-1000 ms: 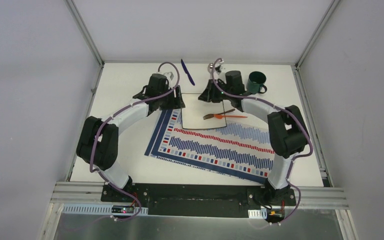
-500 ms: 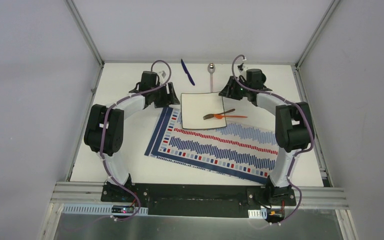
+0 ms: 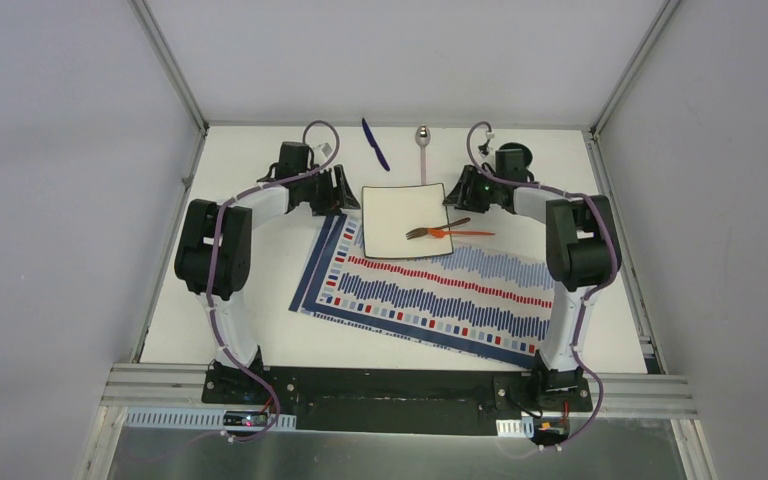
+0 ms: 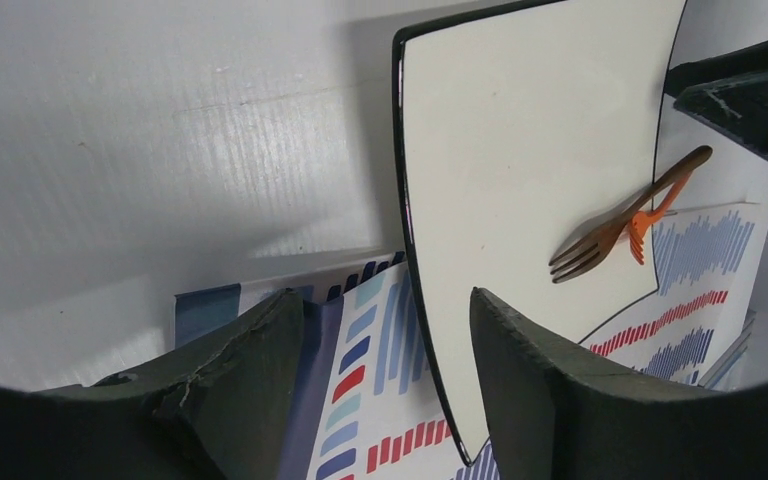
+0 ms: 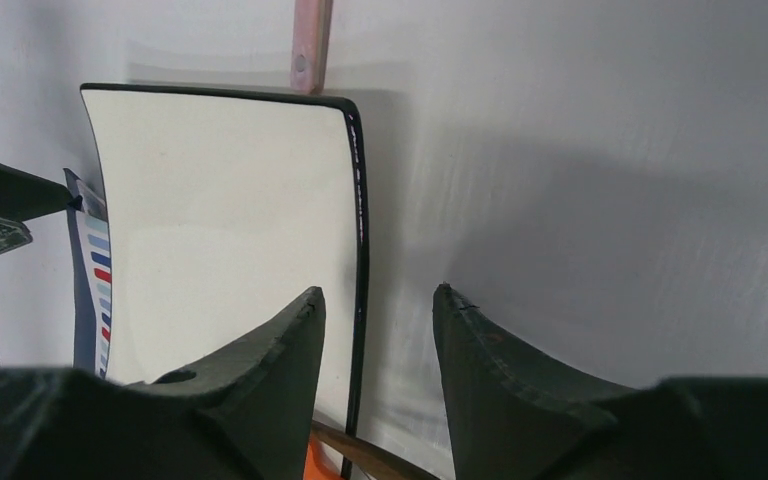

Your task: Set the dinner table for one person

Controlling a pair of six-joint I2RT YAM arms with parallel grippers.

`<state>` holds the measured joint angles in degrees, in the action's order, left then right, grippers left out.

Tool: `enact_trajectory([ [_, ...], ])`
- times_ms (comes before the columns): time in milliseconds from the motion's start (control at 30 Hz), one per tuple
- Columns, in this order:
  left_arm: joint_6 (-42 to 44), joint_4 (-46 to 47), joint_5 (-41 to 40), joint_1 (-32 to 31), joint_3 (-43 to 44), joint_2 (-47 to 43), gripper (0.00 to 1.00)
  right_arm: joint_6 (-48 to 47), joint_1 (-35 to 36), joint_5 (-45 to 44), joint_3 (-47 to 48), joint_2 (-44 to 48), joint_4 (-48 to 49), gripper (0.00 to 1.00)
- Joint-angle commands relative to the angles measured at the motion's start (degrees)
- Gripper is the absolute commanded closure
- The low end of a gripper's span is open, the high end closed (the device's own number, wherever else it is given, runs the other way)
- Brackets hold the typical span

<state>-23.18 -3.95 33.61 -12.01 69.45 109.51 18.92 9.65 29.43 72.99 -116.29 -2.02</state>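
The dinner table (image 3: pixel 250 185) is a white tabletop carrying a striped placemat (image 3: pixel 430 290). A square white plate (image 3: pixel 400 225) lies on the mat's far left corner, with a brown fork (image 3: pixel 436 230) and an orange fork (image 3: pixel 468 233) crossed on it. My left gripper (image 3: pixel 348 200) is low at the plate's left edge. In the left wrist view the left gripper (image 4: pixel 388 310) is open and straddles the plate (image 4: pixel 520 150) rim. My right gripper (image 3: pixel 457 195) is at the plate's right edge. In the right wrist view the right gripper (image 5: pixel 375 300) is open astride the rim of the plate (image 5: pixel 220 200).
A blue-handled utensil (image 3: pixel 375 144) and a spoon (image 3: pixel 422 140) with a pink handle lie beyond the plate by the far wall. Aluminium rails border the table left and right. The placemat's near half carries nothing.
The right gripper swung right, off the plate's far edge, to its right edge. The left gripper settled lower at the left edge. The left elbow pulled in.
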Motion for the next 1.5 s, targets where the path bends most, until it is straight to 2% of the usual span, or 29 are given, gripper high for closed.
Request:
enact_trajectory([
  [0,0.0,2.1,2.0,-0.5,2.8,-0.1,0.38,0.3,-0.2,2.8,0.7,-1.3,3.6,0.52],
  [500,3.2,-3.1,1.2,-0.5,7.5,0.8,0.39,3.0,-0.2,6.0,1.5,-4.1,6.8,0.52],
  [833,3.0,-3.5,6.6,-0.7,12.1,9.2,0.42,3.9,-0.2,6.5,2.1,-4.2,7.4,0.52],
  [1467,1.7,-1.9,10.9,-1.5,12.4,11.7,0.45,6.7,0.4,9.9,1.7,-6.0,10.0,0.53],
])
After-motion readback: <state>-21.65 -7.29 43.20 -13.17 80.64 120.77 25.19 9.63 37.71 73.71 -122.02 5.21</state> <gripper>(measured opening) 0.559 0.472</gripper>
